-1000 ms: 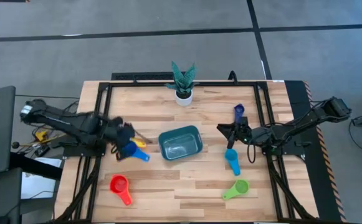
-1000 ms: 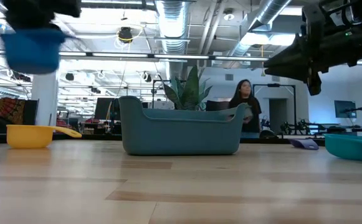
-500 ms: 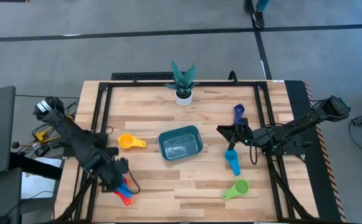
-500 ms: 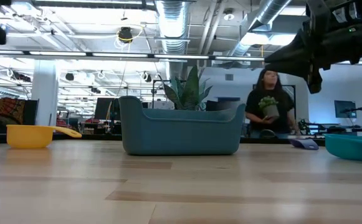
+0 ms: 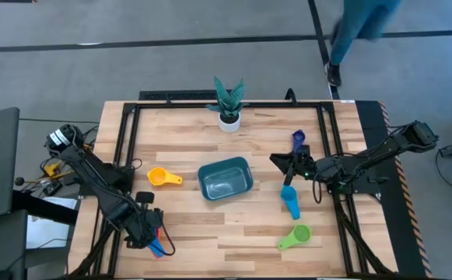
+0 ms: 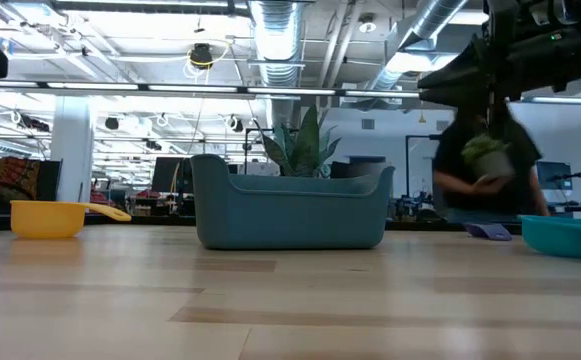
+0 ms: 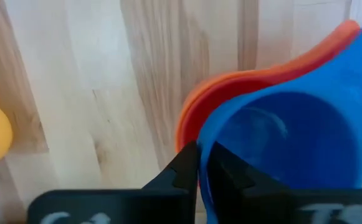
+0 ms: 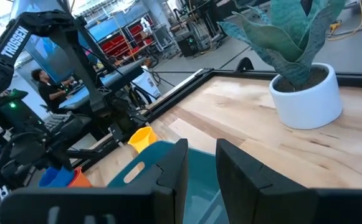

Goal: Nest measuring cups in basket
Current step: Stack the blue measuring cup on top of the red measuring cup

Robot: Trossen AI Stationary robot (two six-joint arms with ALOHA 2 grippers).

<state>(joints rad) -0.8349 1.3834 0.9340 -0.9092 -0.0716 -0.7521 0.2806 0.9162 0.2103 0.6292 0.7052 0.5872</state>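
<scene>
Left gripper (image 5: 149,236) now low at table's (image 5: 210,225) near-left corner, no longer beside basket; blue cup (image 7: 293,143) carried there sits inside red cup (image 7: 196,109). Fingers nearly shut on blue cup rim, starting to part: nesting happens outside basket, stack needs moving later. Yellow cup (image 5: 158,177) left of basket, handle pointing right. Basket (image 5: 226,179) mid-table, long axis left-right, holding no cups. Right gripper (image 5: 285,162) hovers right of basket, half-open, holding nothing.

The left pincer (image 5: 152,238) reaches low with fingers nearly together, while the right pincer (image 5: 278,161) hovers, fingers parted.
</scene>
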